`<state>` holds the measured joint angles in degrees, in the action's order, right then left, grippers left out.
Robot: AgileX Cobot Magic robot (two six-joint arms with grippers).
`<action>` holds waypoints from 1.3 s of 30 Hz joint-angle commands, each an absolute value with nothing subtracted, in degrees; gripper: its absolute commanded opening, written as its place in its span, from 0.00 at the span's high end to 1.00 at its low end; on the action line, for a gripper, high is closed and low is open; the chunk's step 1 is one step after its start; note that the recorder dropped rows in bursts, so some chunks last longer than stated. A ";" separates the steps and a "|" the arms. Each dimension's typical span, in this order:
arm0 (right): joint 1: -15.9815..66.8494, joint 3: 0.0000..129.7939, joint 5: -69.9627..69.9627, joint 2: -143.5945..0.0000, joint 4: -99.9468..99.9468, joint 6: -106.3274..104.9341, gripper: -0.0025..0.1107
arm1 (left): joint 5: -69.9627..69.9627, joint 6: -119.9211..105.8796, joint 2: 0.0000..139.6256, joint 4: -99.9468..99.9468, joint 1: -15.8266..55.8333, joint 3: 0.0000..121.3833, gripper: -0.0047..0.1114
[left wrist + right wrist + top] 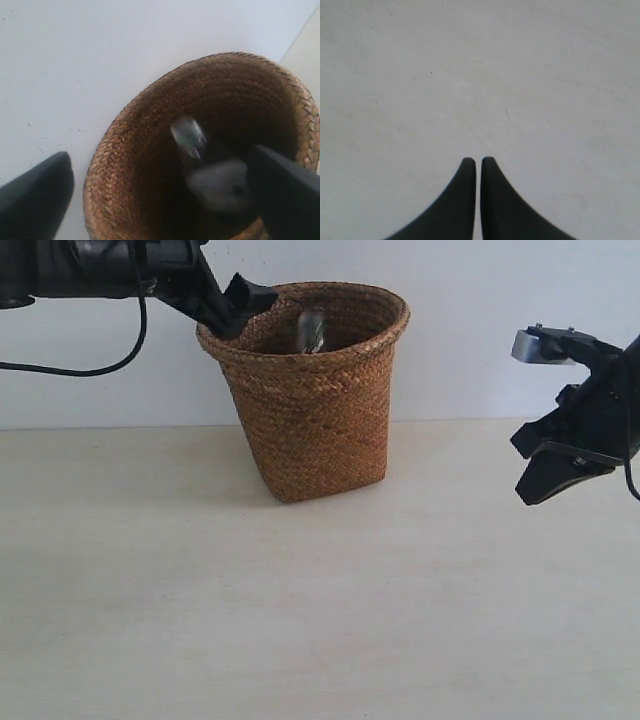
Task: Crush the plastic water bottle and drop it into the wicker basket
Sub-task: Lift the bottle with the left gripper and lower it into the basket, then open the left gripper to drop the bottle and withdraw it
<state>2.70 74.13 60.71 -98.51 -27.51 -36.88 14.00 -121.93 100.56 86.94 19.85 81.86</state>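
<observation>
The tall brown wicker basket (315,410) stands at the back of the table. The plastic water bottle (311,330) shows as a blurred clear shape with a hint of green just inside the basket's mouth, free of any fingers. In the left wrist view the bottle (189,136) is a smear deep within the woven wall (125,145). My left gripper (240,302) hangs open over the basket's left rim, and in its own view the gripper (160,200) has its jaws spread wide and empty. My right gripper (528,485) hovers shut and empty far to the right; its tips (478,161) nearly touch.
The pale table top (300,620) stretches in front of and around the basket. A white wall (470,330) rises right behind it. A black cable (90,368) droops from the left arm.
</observation>
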 commanded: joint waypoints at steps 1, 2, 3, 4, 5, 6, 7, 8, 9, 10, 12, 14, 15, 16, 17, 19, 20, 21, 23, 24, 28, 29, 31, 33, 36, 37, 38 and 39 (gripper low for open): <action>2.25 73.92 59.85 -97.93 -28.10 -36.94 0.98 | 12.95 -119.90 100.06 87.01 19.83 82.31 0.53; 2.25 73.92 59.73 -97.93 -28.10 -36.94 0.98 | 12.83 -119.32 99.77 86.40 19.83 82.18 0.62; 2.25 73.92 59.58 -97.93 -28.10 -37.05 0.98 | 12.66 -118.61 99.18 85.61 19.83 81.90 0.73; 2.25 73.92 59.20 -97.93 -28.10 -37.05 0.98 | 12.36 -118.49 98.51 84.81 19.83 81.39 0.83; 2.25 73.92 58.67 -97.93 -28.10 -37.05 0.98 | 12.11 -118.49 97.88 84.36 19.83 80.93 0.91; 2.25 73.92 58.17 -97.93 -28.10 -37.05 0.98 | 11.96 -118.38 97.02 84.18 19.83 80.21 0.92; 2.25 73.92 57.42 -97.93 -28.10 -37.05 0.98 | 11.79 -117.99 96.16 84.18 19.83 79.39 0.92; 2.25 73.92 56.96 -97.93 -27.99 -37.05 0.98 | 11.79 -117.79 95.24 84.18 19.83 78.67 0.92; 2.25 73.92 56.43 -97.93 -27.73 -37.05 0.98 | 11.79 -117.79 94.26 84.18 19.83 77.50 0.92; 2.25 73.92 56.05 -97.93 -27.14 -37.05 0.98 | 11.59 -117.79 93.34 84.18 19.83 76.72 0.92; 2.25 73.92 55.65 -97.84 -24.77 -36.00 0.98 | 10.60 -117.79 91.61 84.18 19.83 74.73 0.92; 2.25 74.16 55.63 -97.84 -20.13 -33.03 0.98 | 9.72 -117.79 90.42 84.18 19.83 72.85 0.92; 2.25 74.60 56.20 -97.84 -16.86 -30.24 0.98 | 8.67 -117.79 89.66 84.18 19.83 71.48 0.92; 2.25 74.95 56.97 -97.84 -13.31 -27.30 0.98 | 7.89 -117.79 89.31 84.18 19.83 70.60 0.92; 2.25 75.40 58.16 -97.84 -10.55 -25.37 0.98 | 6.71 -117.79 88.78 84.18 19.83 69.67 0.92; 2.25 76.39 61.49 -97.84 -4.57 -21.81 0.98 | 3.37 -117.79 87.90 84.18 19.83 67.23 0.92; 2.25 76.69 62.80 -97.84 -2.62 -20.78 0.98 | 0.85 -117.79 87.69 84.18 19.83 66.09 0.92; 2.25 76.93 63.92 -97.70 -0.81 -19.39 0.98 | -3.09 -117.79 87.42 84.18 19.83 65.08 0.92; 2.25 76.93 65.69 -97.71 0.94 -18.00 0.98 | -13.45 -117.79 87.44 86.49 19.83 63.35 0.92; 2.25 76.93 66.28 -97.71 0.94 -18.02 0.98 | -19.01 -118.03 87.44 88.18 19.83 62.79 0.92; 2.25 76.93 67.31 -97.71 0.94 -18.02 0.98 | -39.12 -122.14 87.44 93.92 19.83 62.26 0.92; 2.25 76.93 67.31 -97.71 0.94 -18.02 0.98 | -43.70 -122.14 87.31 94.79 19.83 62.26 0.92; 2.25 76.93 67.30 -97.71 0.81 -18.02 0.98 | -49.64 -122.14 87.04 97.19 19.83 62.26 0.92; 2.25 76.93 67.30 -97.71 0.81 -17.89 0.98 | -50.10 -122.14 86.38 99.85 19.83 62.26 0.92; 2.25 76.93 68.18 -97.71 0.71 -17.42 0.98 | -44.59 -122.14 85.23 99.95 19.83 62.26 0.92; 2.25 76.93 68.44 -97.71 0.56 -17.42 0.98 | -40.43 -122.14 84.48 99.95 19.99 61.83 0.92; 2.25 76.93 68.73 -97.71 0.55 -17.42 0.98 | -36.71 -122.14 84.00 99.95 19.99 61.56 0.92; 2.25 76.93 68.74 -97.71 0.55 -17.31 0.98 | -32.29 -122.14 83.26 99.95 19.99 61.25 0.92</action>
